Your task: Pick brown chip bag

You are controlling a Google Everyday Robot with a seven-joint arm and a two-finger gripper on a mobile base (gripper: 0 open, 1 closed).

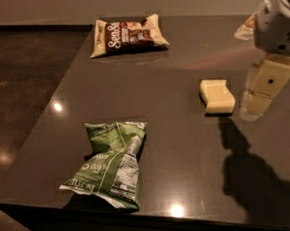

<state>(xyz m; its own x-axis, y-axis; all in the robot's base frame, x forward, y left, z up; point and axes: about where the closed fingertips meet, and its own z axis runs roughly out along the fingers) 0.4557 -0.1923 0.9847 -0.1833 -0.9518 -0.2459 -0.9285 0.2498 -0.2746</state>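
Observation:
The brown chip bag lies flat at the far side of the dark table, its dark brown middle with white lettering facing up and its ends cream-tan. My gripper hangs at the right edge of the view, above the table and just right of a small pale yellow block. It is far from the brown bag, to its right and nearer to me. Nothing shows in the gripper.
A crumpled green bag with a white nutrition label lies near the table's front left. The table's left edge drops to a dark floor. The arm's shadow falls at the front right.

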